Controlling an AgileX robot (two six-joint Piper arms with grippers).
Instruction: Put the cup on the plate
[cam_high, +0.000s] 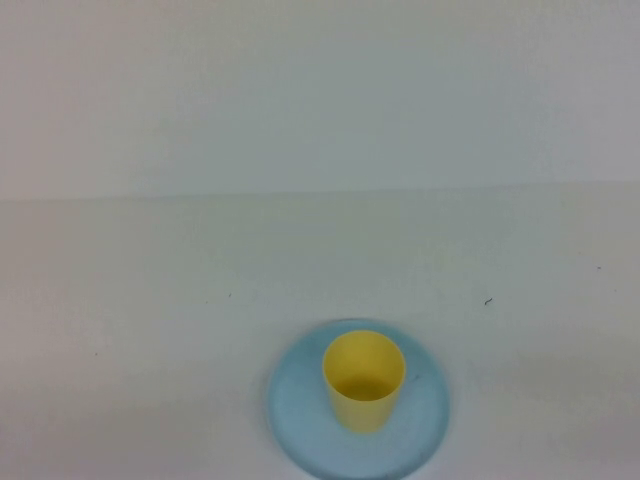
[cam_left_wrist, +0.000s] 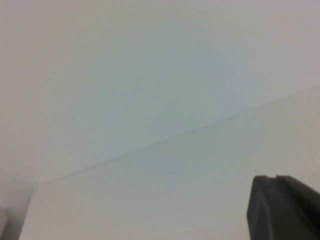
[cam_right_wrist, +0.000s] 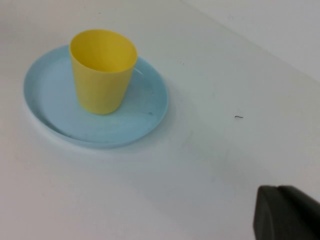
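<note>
The yellow cup (cam_high: 364, 382) stands upright on the light blue plate (cam_high: 297, 412), near the table's front edge at the middle. Neither arm shows in the high view. In the right wrist view the cup (cam_right_wrist: 102, 75) sits on the plate (cam_right_wrist: 47, 100), well away from my right gripper (cam_right_wrist: 278, 187), which hangs over bare table with its dark fingers together and empty. My left gripper (cam_left_wrist: 276, 176) shows only white table and wall beyond it. Its fingers are together and hold nothing.
The table is white, and its far edge meets a white wall (cam_high: 320, 90). A small dark speck (cam_high: 488, 301) lies on the table to the right of the plate.
</note>
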